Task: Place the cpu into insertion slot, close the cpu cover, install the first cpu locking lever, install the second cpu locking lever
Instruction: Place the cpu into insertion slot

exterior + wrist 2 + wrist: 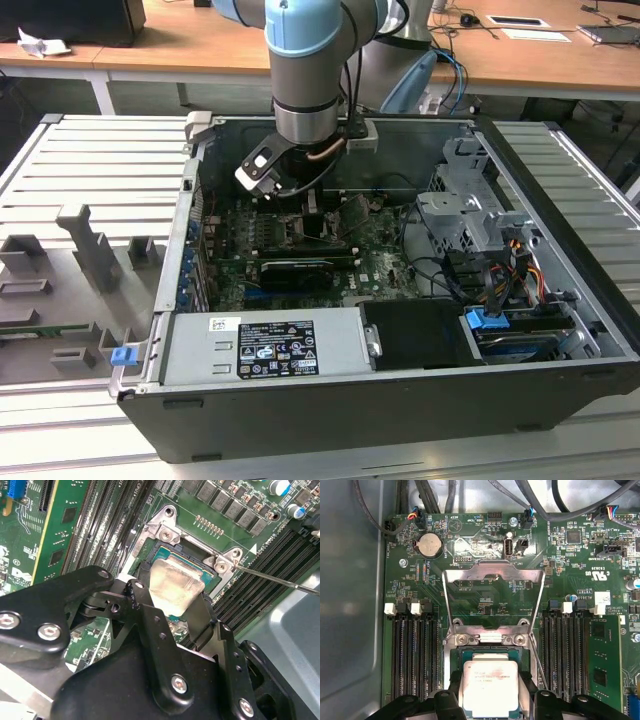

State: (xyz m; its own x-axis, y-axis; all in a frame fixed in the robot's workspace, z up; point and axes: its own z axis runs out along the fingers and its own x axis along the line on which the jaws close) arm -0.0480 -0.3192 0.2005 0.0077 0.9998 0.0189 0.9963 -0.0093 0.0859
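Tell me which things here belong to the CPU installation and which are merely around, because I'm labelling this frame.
In the job: gripper closed on the cpu; insertion slot beneath it; cpu cover, open; locking lever.
Just around: memory slots; coin battery; power supply; drive cage.

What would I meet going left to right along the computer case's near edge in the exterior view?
In order: blue clip → labelled power supply → black cover → blue drive latch.
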